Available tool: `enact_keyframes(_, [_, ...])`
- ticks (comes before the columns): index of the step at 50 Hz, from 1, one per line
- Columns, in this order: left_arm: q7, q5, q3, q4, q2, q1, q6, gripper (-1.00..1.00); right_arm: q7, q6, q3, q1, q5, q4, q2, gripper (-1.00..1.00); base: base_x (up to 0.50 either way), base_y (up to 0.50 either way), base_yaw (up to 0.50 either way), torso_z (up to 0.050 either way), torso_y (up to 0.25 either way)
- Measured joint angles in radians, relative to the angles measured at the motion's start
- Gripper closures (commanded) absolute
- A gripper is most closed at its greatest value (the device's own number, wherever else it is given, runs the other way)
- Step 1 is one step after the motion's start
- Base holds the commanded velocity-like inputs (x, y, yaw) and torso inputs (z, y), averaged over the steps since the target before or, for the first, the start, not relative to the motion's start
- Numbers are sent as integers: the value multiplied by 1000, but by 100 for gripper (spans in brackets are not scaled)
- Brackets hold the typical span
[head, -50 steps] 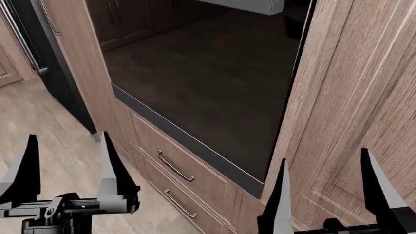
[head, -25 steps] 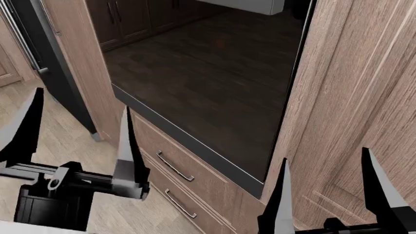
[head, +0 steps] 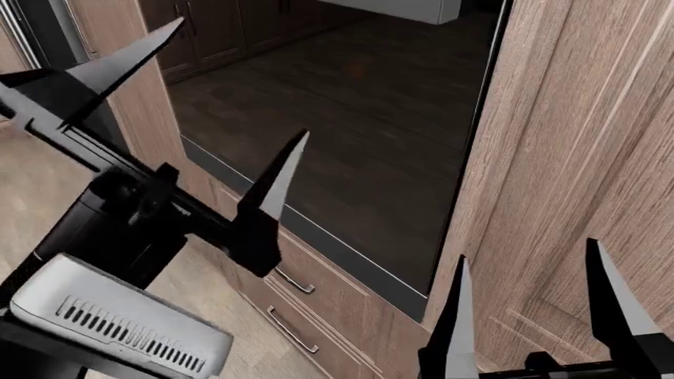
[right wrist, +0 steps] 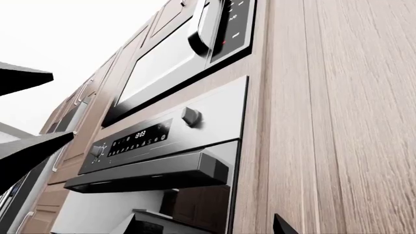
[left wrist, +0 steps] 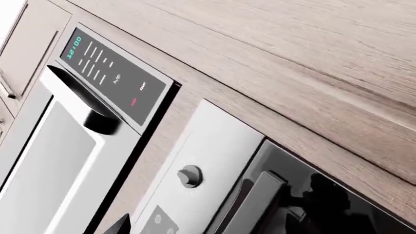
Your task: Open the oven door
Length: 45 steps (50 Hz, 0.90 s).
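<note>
The oven door (head: 358, 134) is a dark glossy glass panel set in the wood cabinet wall, and it is closed. Its thick grey bar handle (right wrist: 149, 176) runs along the door's top edge under the control panel (right wrist: 162, 132). The handle is out of the head view. My left gripper (head: 242, 77) is raised and tilted in front of the door's left edge, open and empty. The left wrist view shows the handle's end (left wrist: 256, 202) and the door glass (left wrist: 325, 209). My right gripper (head: 525, 253) stands open and empty low at the door's right edge.
A microwave (right wrist: 175, 63) sits above the oven. Two drawers (head: 284, 272) with bar pulls lie below the door. A black fridge (head: 43, 28) stands at the left. A wood-grain panel (head: 589, 118) fills the right. Wooden floor (head: 31, 197) lies below the left arm.
My left arm has risen from the lower left and swung up towards the oven door, its open fingers now tilted. The right gripper has not moved.
</note>
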Motion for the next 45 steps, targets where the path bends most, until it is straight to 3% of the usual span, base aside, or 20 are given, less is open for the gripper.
enact_keyframes(23, [247,2,107,-182,-20,-333,1,-100,5,-4,-8,3,-1,6,4,-100,0,0,0,0,0])
enact_keyframes(45, [393,-17,160,-264,-34,-492,-3,-100,12,-3,-8,4,2,8,11,-100,0,0,0,0,0])
